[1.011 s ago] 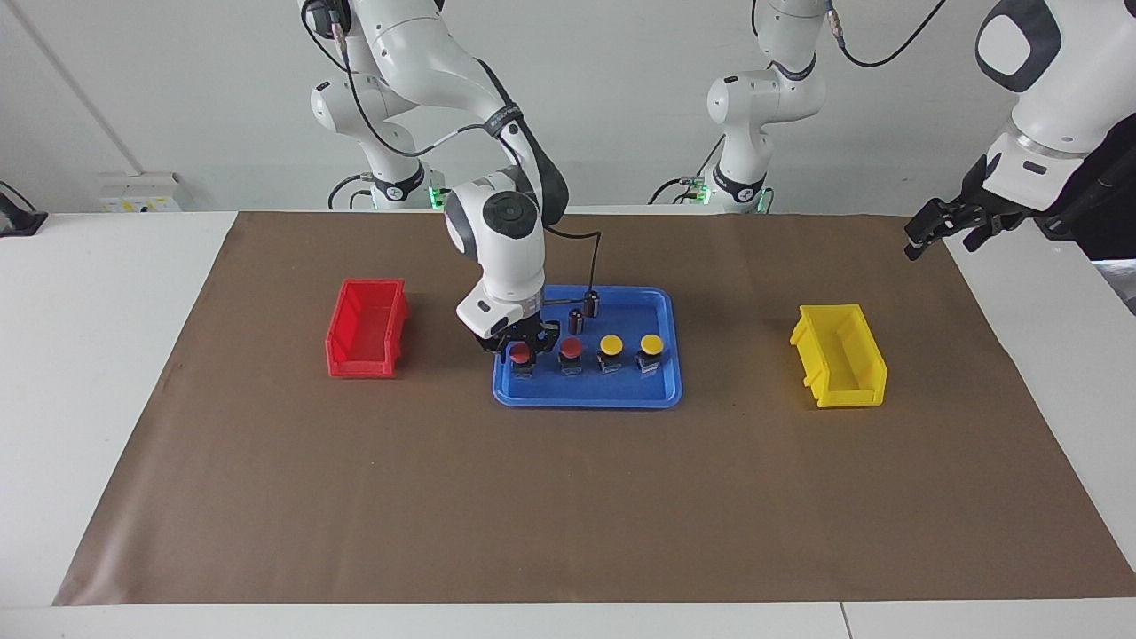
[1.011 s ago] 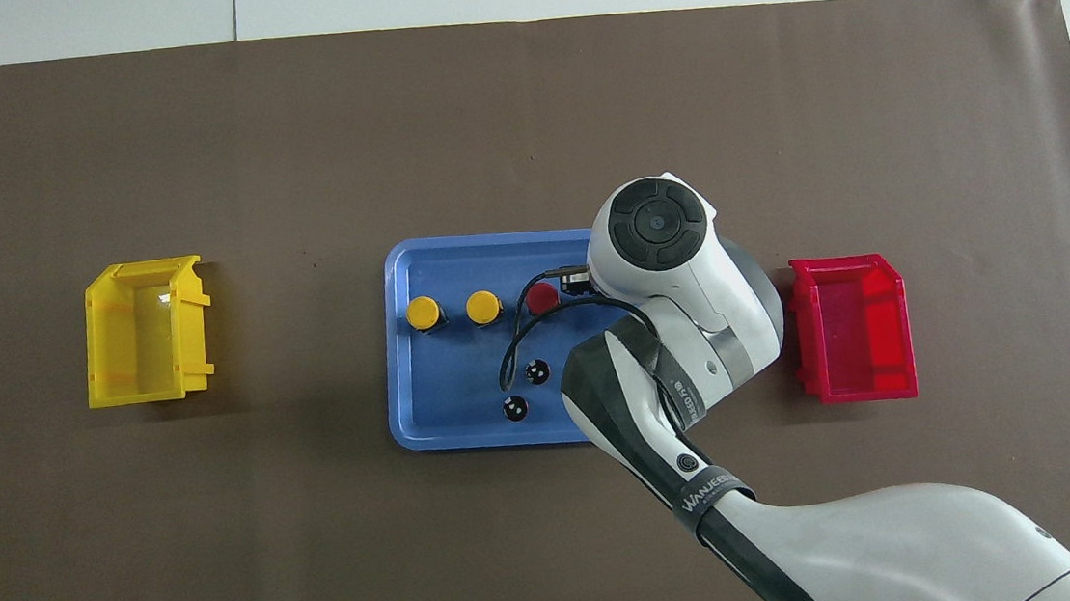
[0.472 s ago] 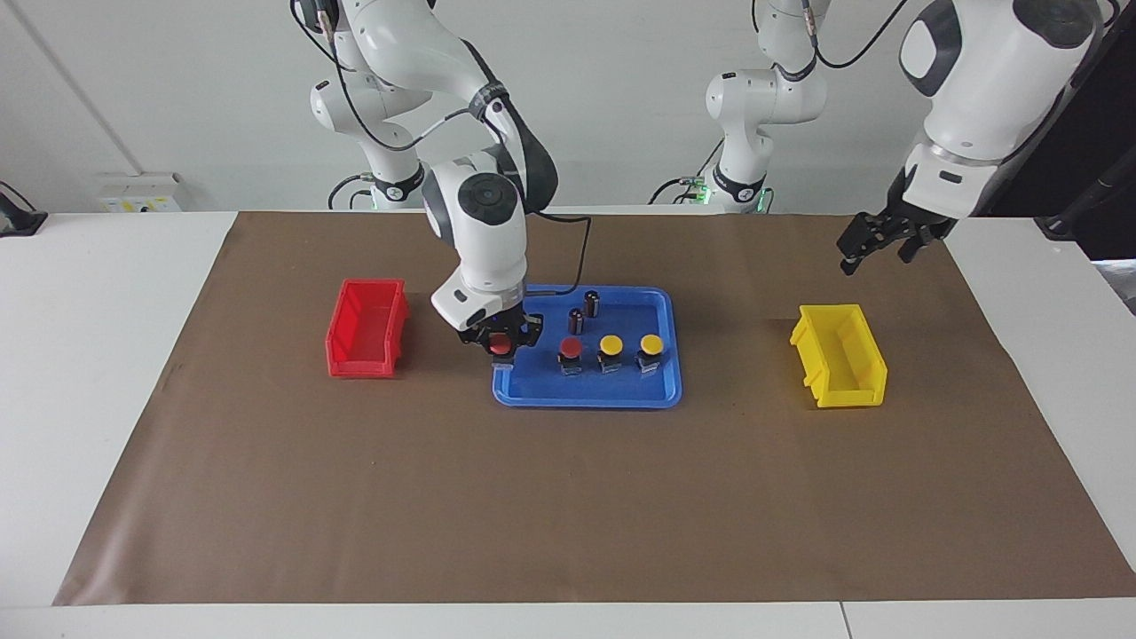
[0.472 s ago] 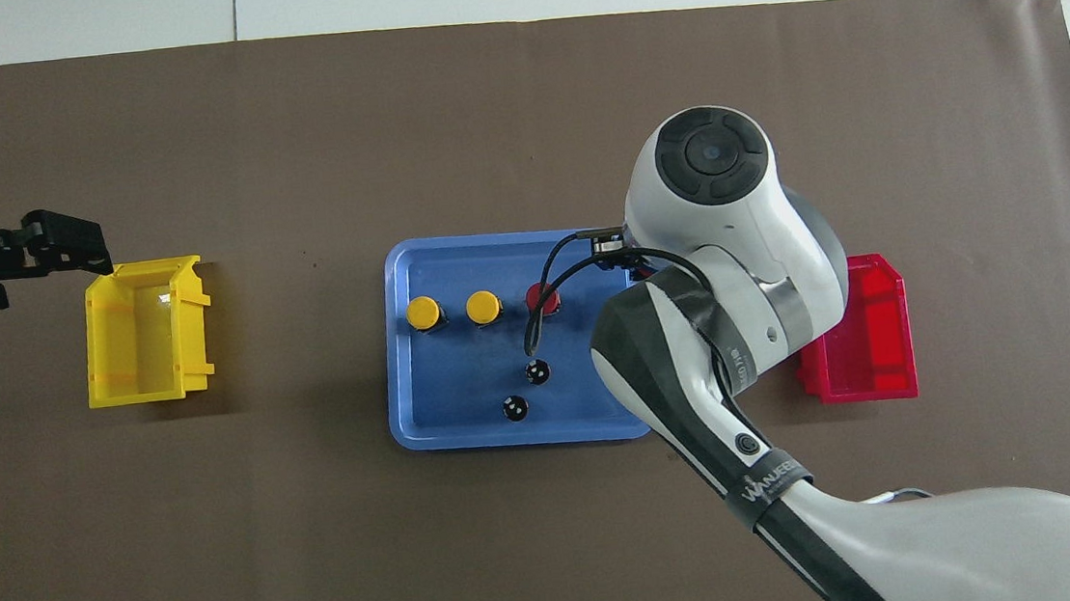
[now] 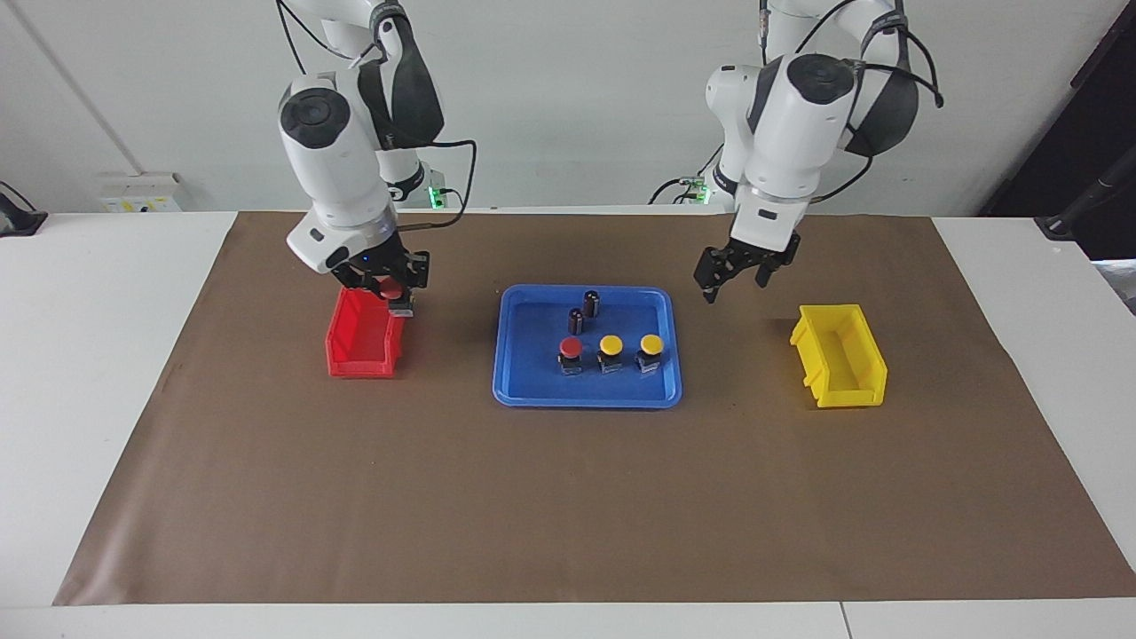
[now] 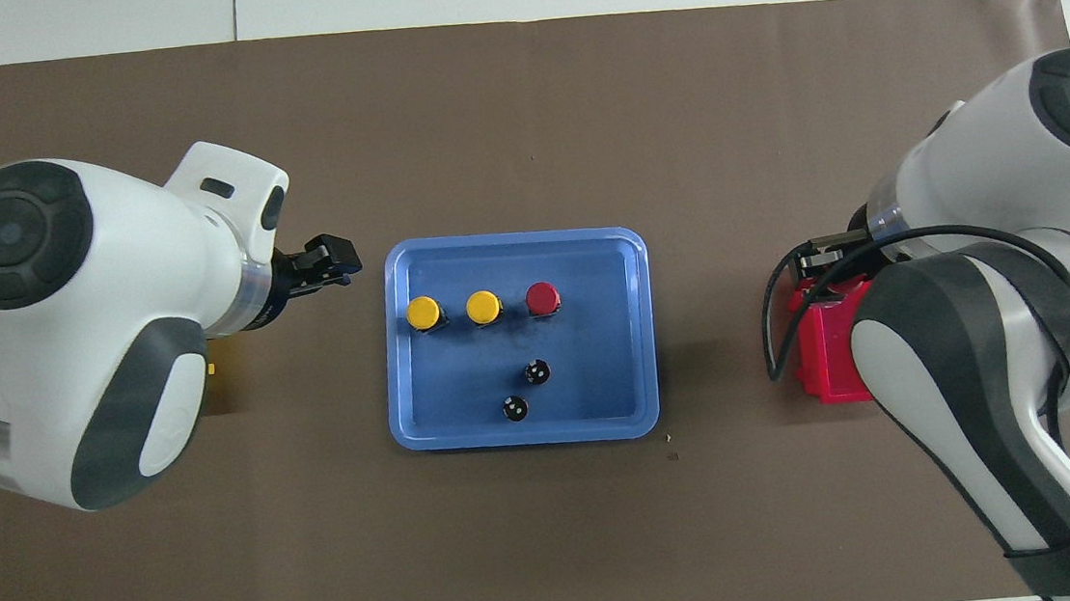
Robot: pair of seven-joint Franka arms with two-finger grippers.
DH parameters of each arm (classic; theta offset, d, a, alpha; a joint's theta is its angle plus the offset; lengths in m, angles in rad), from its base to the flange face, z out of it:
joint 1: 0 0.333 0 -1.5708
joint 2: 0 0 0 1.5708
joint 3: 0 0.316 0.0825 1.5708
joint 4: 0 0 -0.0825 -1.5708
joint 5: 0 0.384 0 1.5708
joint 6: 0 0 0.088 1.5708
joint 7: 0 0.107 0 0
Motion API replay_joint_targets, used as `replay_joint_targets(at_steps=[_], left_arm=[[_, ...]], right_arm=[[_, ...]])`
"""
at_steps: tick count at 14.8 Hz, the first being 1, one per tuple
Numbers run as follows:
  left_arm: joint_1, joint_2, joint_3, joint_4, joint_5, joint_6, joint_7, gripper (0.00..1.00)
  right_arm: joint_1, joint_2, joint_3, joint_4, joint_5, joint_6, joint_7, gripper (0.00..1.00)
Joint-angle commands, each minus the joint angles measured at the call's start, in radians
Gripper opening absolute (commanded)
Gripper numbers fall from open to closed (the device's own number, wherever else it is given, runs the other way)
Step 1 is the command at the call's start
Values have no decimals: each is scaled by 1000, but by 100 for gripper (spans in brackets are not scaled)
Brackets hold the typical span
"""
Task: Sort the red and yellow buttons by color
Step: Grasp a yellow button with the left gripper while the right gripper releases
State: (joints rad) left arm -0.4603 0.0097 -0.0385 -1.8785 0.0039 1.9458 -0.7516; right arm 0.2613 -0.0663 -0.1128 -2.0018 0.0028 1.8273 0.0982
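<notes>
**Red button held over the red bin, three buttons in the tray**

A white table under a pale wall carries a brown mat [image 5: 568,497] that fills most of both views. At the centre of the frame lies a blue tray [image 5: 532,390]. In the facing view its lower row reads, from left to right, one red button [image 5: 571,353], a yellow button [image 5: 611,351] and a second yellow button [image 5: 651,351], all upright on their black bases and just apart from one another. Above that row, toward the top edge of the tray, stand two small dark cylinders [image 5: 584,312] close together.

At the left of the facing view sits the red bin [image 5: 359,355]; at the right sits the yellow bin [image 5: 843,364]. In the overhead view the arms cover most of both bins.

The right gripper [image 5: 387,286] hangs over the upper end of the red bin, its fingers pinched on the other red button [image 5: 388,290], whose red cap shows between them, clear of the bin.

The left gripper [image 5: 735,273] hangs over bare mat between the tray's upper right corner and the yellow bin, fingers spread apart and carrying nothing. In the overhead view its dark tips [image 6: 326,261] show just left of the tray
</notes>
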Motion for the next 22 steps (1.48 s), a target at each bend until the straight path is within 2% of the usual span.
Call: replay_joint_targets(at_steps=[1, 2, 5, 10, 17, 21, 22], left_arm=[[-38, 54, 19, -21, -10, 47, -26, 94], [-47, 77, 20, -31, -10, 65, -26, 92], [-75, 101, 19, -73, -10, 142, -72, 79], [-106, 168, 20, -93, -10, 243, -120, 79], [-121, 170, 19, -116, -10, 271, -138, 79], [-123, 200, 20, -122, -10, 298, -144, 79], [-124, 202, 20, -122, -10, 298, -146, 75]], right_arm=[[-88, -82, 13, -158, 17, 91, -127, 20], [-106, -95, 13, -185, 17, 116, -155, 20], [-111, -127, 13, -276, 17, 203, -166, 20], [-114, -132, 13, -360, 17, 286, -184, 20], [-140, -116, 13, -486, 17, 483, -207, 20], [-137, -118, 13, -496, 17, 487, -203, 21], [-136, -121, 13, -503, 17, 489, -202, 21]])
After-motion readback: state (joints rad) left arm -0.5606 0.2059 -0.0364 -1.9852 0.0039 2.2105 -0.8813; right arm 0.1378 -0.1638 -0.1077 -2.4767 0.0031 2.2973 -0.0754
